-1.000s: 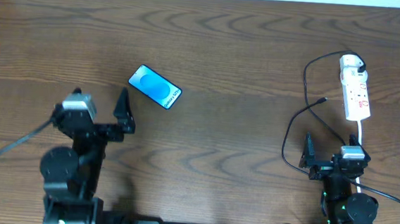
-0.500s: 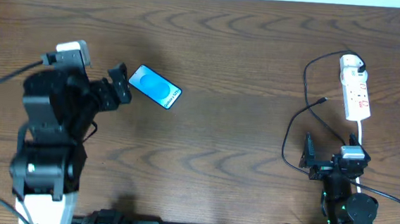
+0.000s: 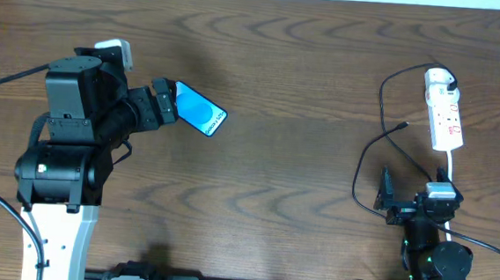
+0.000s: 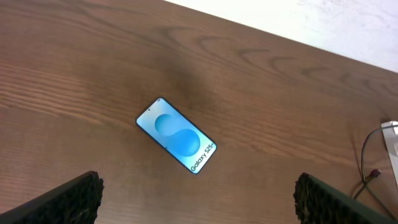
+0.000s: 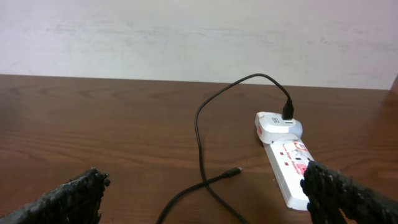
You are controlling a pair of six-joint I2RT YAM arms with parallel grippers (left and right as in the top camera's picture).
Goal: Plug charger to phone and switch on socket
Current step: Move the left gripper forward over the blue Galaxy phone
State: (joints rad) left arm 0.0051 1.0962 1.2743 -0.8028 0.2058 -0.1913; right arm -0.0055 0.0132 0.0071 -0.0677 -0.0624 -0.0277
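1. The surface is wide. The phone lies flat and screen up on its left part, while the charger and the socket sit at the far right, well apart from it. My biggest worry is reach: if I drag the cable across without bringing the phone over, I could pull the white adapter loose or slew the strip.
2. The socket looks light and unfixed. Pressing one of its small red switches off-centre could skid or tip it.
3. My left hand hovers at the phone's upper-left end with its fingers spread wide and empty. A slim, flat slab offers little edge, so I judge the fingers may push it along instead of catching it.
4. My right hand is also spread wide and holding nothing, near the low loop of cable. So thin a cable could slip or twist in a pinch.
5. The plug tip lies loose, left of the socket. I can't tell its orientation, and a misaligned push would shove the phone.
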